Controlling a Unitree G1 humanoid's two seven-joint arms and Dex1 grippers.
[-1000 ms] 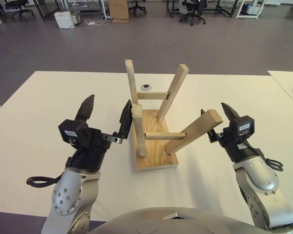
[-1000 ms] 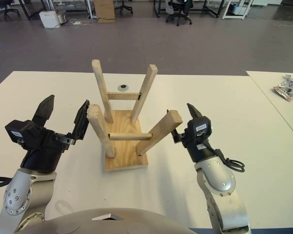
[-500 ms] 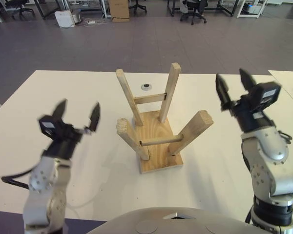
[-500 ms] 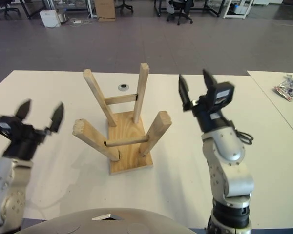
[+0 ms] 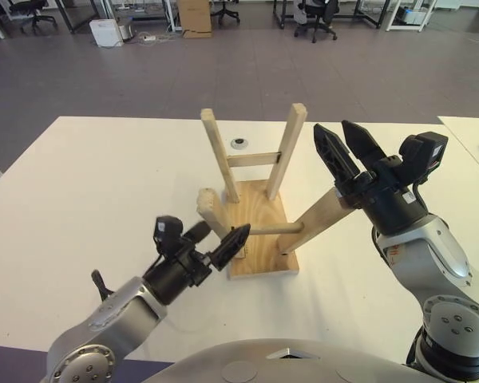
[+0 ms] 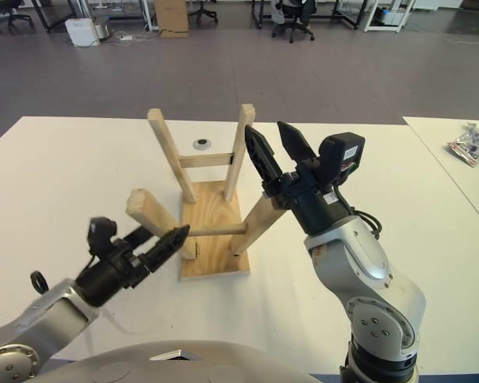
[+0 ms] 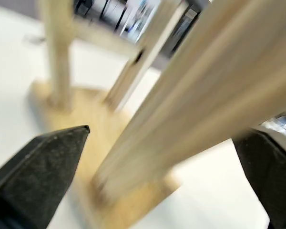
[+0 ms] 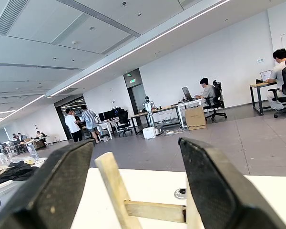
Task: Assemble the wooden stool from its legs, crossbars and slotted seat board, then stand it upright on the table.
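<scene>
One grommet (image 5: 239, 143) sits behind the upturned stool (image 5: 263, 211).

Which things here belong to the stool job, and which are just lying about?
Job:
- seat board, flat on the table
- four legs, pointing up
- crossbars
- left gripper, open around the near left leg
- right gripper, open above the near right leg

Lying about:
- round grommet
- packet, far right
- cardboard box, behind
</scene>
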